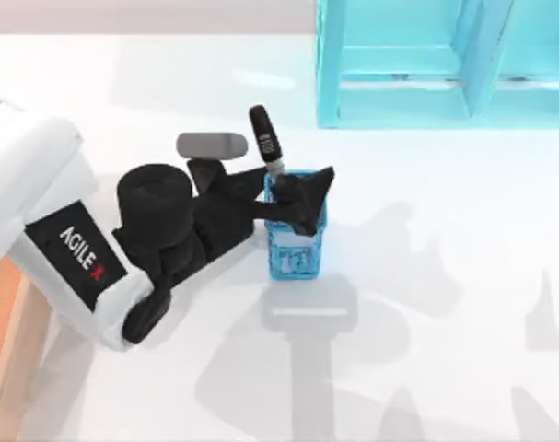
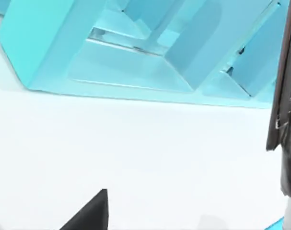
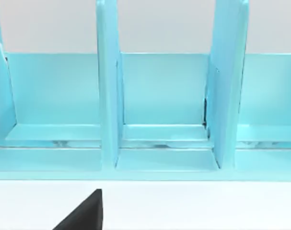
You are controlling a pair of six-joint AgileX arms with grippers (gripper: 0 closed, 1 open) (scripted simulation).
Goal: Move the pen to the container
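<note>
The pen [image 1: 265,138] stands tilted in a small blue mesh cup [image 1: 296,249], with its black cap and white label sticking out toward the back left. My left gripper [image 1: 297,195] hovers over the cup's rim, around the pen's lower barrel, and is open. In the left wrist view the pen [image 2: 284,86] runs along the edge, apart from the one finger [image 2: 90,215] that shows. The container [image 1: 1,341], orange-brown wood with a tan rim, lies at the table's left edge, partly under my left arm. One dark finger [image 3: 85,213] of my right gripper faces the shelf.
A tall turquoise shelf unit [image 1: 426,64] with open compartments stands at the back right, close behind the cup. Arm shadows fall across the white table at the front and right.
</note>
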